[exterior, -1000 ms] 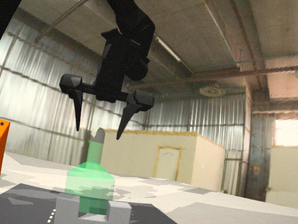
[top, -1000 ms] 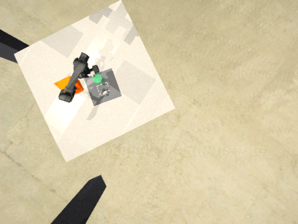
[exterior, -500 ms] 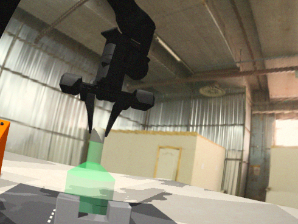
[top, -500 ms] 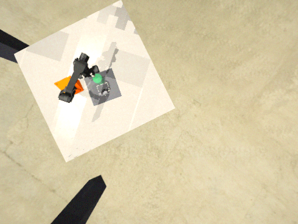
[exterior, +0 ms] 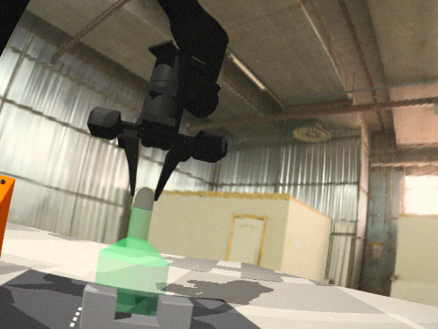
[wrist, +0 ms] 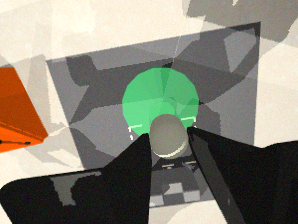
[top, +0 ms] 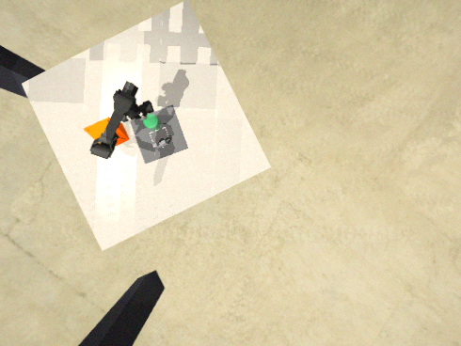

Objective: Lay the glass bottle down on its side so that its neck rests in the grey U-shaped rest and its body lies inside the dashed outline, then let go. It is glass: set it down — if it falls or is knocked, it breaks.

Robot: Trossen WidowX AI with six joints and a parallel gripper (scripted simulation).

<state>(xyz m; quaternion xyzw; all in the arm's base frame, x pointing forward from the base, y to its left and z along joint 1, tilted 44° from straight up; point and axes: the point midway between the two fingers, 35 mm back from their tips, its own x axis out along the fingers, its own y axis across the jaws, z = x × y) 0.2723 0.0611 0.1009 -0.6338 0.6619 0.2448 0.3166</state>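
While the green glass bottle [top: 151, 120] [exterior: 132, 264] [wrist: 160, 92] stands upright on the dark mat [top: 147, 152] [exterior: 36, 291] [wrist: 87, 115], long axis near vertical, neck pointing up, the hand [top: 145, 116] [exterior: 144, 197] [wrist: 168, 136] is clamped on its grey top from above. Top view, from bottle: dashed outline [top: 151, 137] [exterior: 76, 316] [wrist: 131, 133] and grey U-shaped rest [top: 164, 141] [exterior: 97, 308] toward five o'clock; orange block [top: 97, 128] [exterior: 5, 201] [wrist: 17, 107] near nine, apart from the bottle. Exterior view: rest stands in front of bottle's base.

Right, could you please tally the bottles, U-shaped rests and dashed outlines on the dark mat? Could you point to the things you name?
Glass bottle [top: 151, 121] [exterior: 131, 264] [wrist: 150, 92]: 1
Grey U-shaped rest [top: 163, 141] [exterior: 97, 308]: 1
Dashed outline [top: 167, 131] [exterior: 75, 316] [wrist: 131, 134]: 1
Total: 3
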